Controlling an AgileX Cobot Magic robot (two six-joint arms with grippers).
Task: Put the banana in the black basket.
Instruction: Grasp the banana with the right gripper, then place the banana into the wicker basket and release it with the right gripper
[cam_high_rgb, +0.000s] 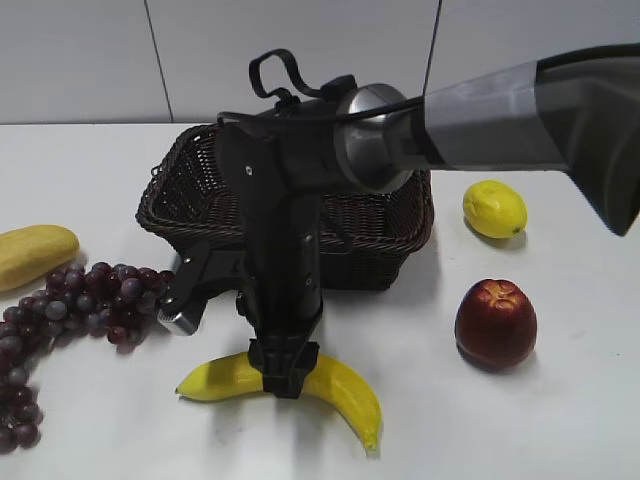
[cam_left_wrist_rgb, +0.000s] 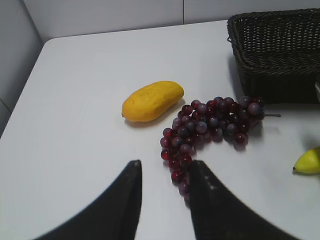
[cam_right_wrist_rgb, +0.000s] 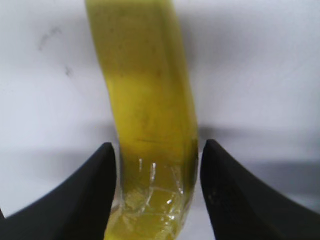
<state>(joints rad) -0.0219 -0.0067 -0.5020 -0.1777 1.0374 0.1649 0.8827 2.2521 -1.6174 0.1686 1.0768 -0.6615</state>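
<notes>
The banana (cam_high_rgb: 345, 385) lies on the white table in front of the black basket (cam_high_rgb: 400, 240), curved and glossy yellow. My right gripper (cam_high_rgb: 285, 375) points straight down over its middle. In the right wrist view the two black fingers (cam_right_wrist_rgb: 157, 160) straddle the banana (cam_right_wrist_rgb: 150, 100) with only thin gaps on each side, and the banana still rests on the table. My left gripper (cam_left_wrist_rgb: 164, 167) is open and empty above the table by the grapes. Its view shows the basket (cam_left_wrist_rgb: 270, 55) at the upper right and a banana tip (cam_left_wrist_rgb: 309, 162) at the right edge.
A bunch of dark red grapes (cam_high_rgb: 90, 295) lies left of the banana. A pale-yellow oblong fruit (cam_high_rgb: 30, 255) sits at the far left. A lemon (cam_high_rgb: 494, 208) and a red apple (cam_high_rgb: 495, 322) lie to the right of the basket.
</notes>
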